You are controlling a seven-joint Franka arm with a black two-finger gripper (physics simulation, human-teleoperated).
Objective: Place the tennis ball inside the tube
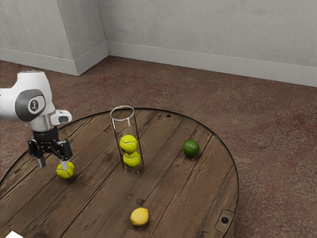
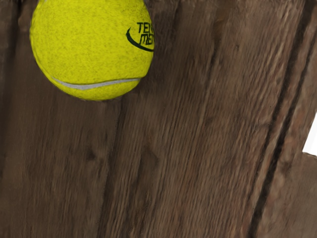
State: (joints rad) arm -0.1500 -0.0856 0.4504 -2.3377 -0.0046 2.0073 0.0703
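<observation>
I'm holding my gripper [image 1: 53,164] open, its fingers spreading apart above the table [image 1: 168,186]. The loose tennis ball [image 1: 65,170] is resting on the planks, one fingertip overlapping its top in the exterior view; I can't tell if they're touching. Planks are stretching between it and the upright clear tube [image 1: 117,130], where two balls [image 1: 129,144] are sitting stacked below the open rim. Beyond, the lime [image 1: 190,148] is lying inside the table's curved edge.
</observation>
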